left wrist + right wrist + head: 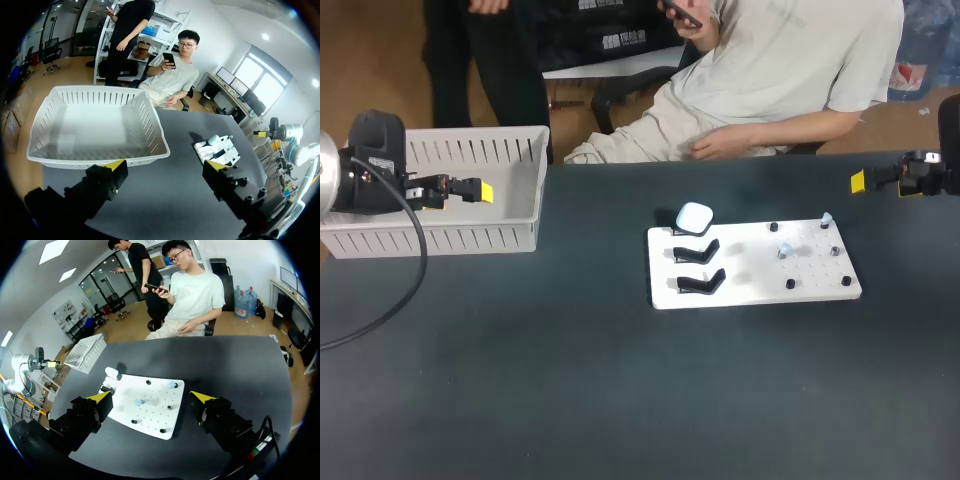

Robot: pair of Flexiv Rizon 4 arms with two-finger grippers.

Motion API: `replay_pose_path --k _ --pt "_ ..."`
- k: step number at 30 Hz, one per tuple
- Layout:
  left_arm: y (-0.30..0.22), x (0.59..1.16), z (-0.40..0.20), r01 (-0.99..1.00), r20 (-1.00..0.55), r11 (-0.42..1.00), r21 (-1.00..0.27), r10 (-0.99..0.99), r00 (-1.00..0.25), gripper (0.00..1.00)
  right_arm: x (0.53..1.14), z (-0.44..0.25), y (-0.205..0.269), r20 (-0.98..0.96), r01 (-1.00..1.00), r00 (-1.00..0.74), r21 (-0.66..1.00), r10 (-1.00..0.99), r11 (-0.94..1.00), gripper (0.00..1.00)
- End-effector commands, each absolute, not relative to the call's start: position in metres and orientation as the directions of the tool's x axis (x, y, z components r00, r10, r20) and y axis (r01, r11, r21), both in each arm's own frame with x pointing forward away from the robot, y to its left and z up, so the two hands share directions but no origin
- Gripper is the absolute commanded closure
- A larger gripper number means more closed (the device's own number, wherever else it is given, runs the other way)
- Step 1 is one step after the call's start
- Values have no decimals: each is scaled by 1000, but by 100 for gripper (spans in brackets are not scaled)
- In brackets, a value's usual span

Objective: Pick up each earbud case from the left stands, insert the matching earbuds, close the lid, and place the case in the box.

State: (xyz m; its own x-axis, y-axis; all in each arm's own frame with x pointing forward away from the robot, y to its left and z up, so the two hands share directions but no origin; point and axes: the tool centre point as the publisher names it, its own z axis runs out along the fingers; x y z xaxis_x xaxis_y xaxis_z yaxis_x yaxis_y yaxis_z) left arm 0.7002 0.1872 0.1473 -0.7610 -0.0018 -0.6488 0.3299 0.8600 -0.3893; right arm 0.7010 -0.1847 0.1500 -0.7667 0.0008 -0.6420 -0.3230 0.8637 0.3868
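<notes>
Starting well to the left of the white board (750, 288), the box (440, 238) sits on the bench (620, 400), and the left jaws hang over it, spread wide with nothing between them. The one earbud case (695, 216) rests on the rearmost stand at the board's left edge; the two black stands (698, 250) in front of it on that edge are bare. Two pale earbuds (785, 250) sit on the board's right half among dark pegs. Off the board's right rear corner, well apart from it, the right jaws hang spread and empty too. The pick seems not yet begun, so the left arm should cross to the board's left edge. It should keep the jaws apart until they straddle the case's sides, close squarely, then lift up off the stand rather than drag the board. Whether the lid is up cannot be told, so a grip low on the body looks safest.
</notes>
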Motion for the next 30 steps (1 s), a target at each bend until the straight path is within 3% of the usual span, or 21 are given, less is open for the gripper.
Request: replay_pose_path --k 1,20,30 --pt "185 700 149 322 -643 865 -384 0 -765 0 701 150 -185 -642 -325 -766 387 0 863 0" --pt "185 700 149 322 -643 865 -384 0 -765 0 701 150 -185 -642 -325 -766 387 0 863 0" --pt "167 704 146 466 -673 799 -379 108 -732 0 701 150 -185 -642 -325 -766 387 0 863 0"
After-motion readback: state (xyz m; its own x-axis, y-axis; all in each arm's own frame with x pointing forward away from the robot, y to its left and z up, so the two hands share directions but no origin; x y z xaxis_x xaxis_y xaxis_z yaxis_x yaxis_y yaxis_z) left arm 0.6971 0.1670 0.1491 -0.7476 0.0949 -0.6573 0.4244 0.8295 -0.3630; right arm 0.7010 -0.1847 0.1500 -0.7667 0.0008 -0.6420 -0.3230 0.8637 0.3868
